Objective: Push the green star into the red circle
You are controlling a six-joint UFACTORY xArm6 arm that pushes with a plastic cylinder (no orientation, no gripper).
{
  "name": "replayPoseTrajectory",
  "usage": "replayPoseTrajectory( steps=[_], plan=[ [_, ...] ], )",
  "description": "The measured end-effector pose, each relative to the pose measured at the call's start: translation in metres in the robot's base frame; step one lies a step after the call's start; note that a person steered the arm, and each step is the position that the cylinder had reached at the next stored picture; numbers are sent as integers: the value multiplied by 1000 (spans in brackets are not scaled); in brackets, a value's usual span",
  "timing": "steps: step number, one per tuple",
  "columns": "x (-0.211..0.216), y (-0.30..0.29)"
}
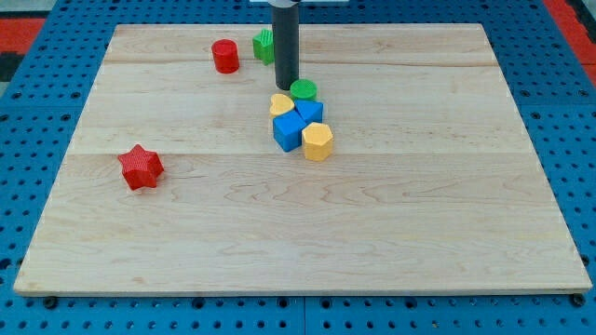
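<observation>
Closest to you is the red star [141,167], off on its own at the view's left of the wooden board [419,233]. Further up, mid-board, there's a tight cluster: yellow hexagon [318,140], blue cube, blue triangle [290,131] [309,112], yellow heart [280,104], green circle [303,90]. My tip [286,87] is down just beside that green circle, holding nothing. The green star [264,46] sits behind the rod, partly hidden, near the red circle [224,56] but not touching.
</observation>
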State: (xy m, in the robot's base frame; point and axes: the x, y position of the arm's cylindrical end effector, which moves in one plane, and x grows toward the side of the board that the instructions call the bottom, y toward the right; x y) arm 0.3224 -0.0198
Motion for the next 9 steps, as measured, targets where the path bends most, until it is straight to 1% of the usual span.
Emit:
replayPoseTrajectory(
  steps=[1, 2, 4, 5, 6, 7, 9],
  plan=[
    [0, -11],
    [-5, -6],
    [-53, 32],
    [-89, 29],
    [-88, -38],
    [-82, -86],
    [-55, -89]
  ],
)
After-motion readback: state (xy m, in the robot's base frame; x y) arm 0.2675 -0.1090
